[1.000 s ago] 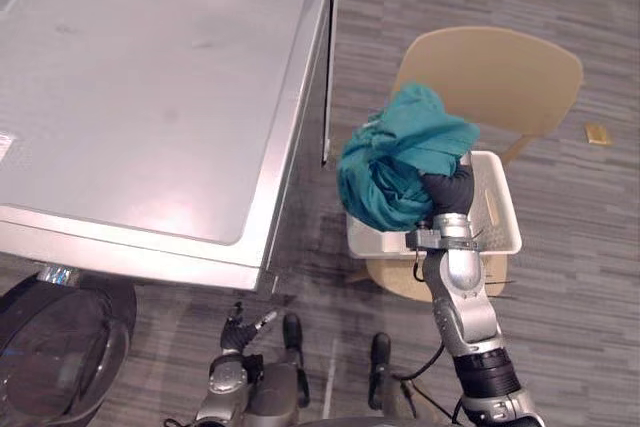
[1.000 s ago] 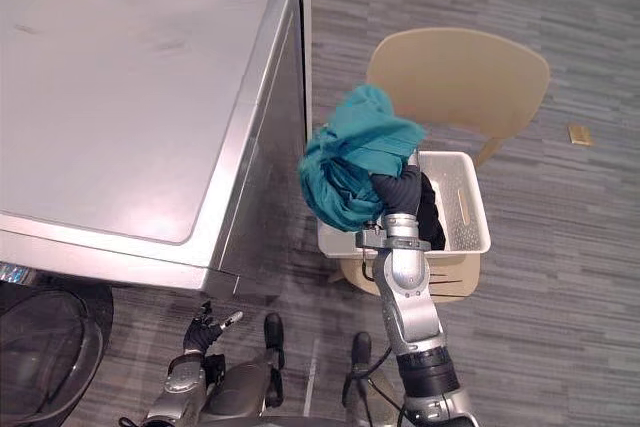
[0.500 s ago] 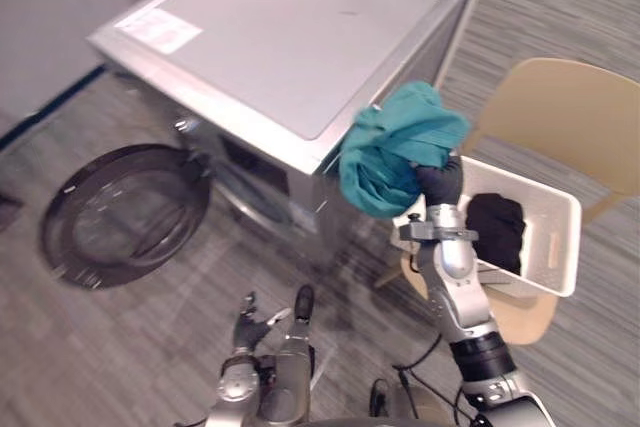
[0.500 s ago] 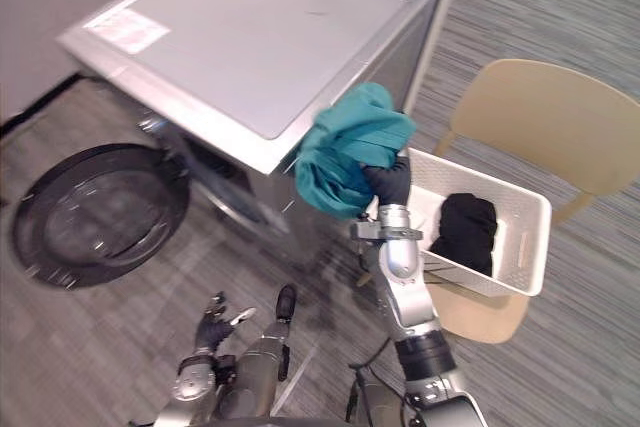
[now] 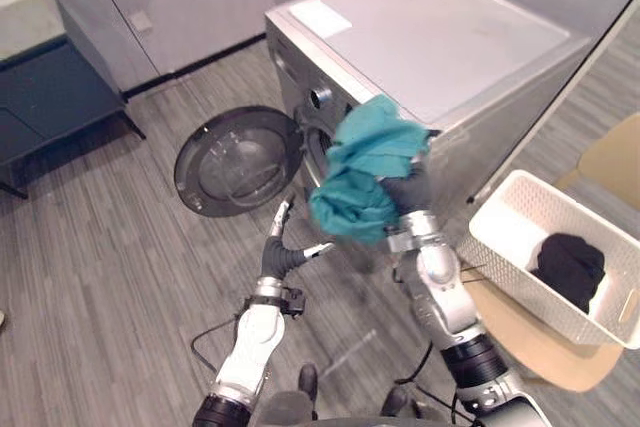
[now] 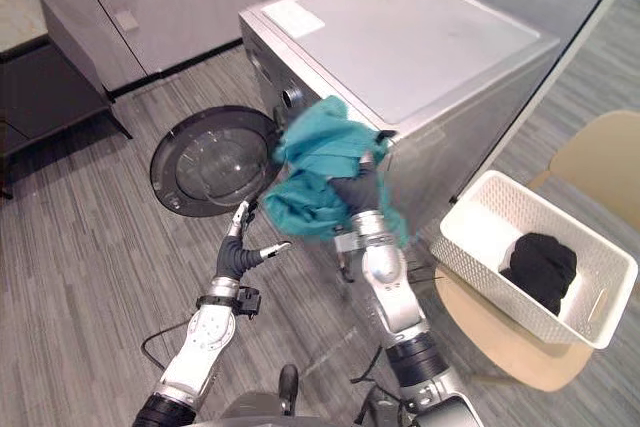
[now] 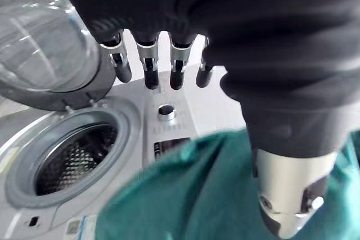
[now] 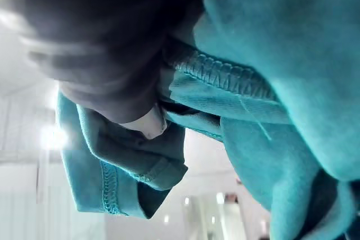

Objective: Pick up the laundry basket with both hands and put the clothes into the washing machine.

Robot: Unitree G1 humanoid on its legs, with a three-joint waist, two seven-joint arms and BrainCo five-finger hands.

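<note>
Left eye view: the teal garment is bunched up in the right hand, fingers curled into the cloth, held up right in front of the washing machine by its open door. The left hand hovers low in front of the machine, fingers spread, empty. The white basket with a black garment sits on a chair beside the machine.

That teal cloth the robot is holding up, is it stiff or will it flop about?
Probably floppy: the teal cloth hangs in bunched folds from the right hand. It looks light, since one hand carries it. Loose folds may snag on the washing machine opening.
</note>
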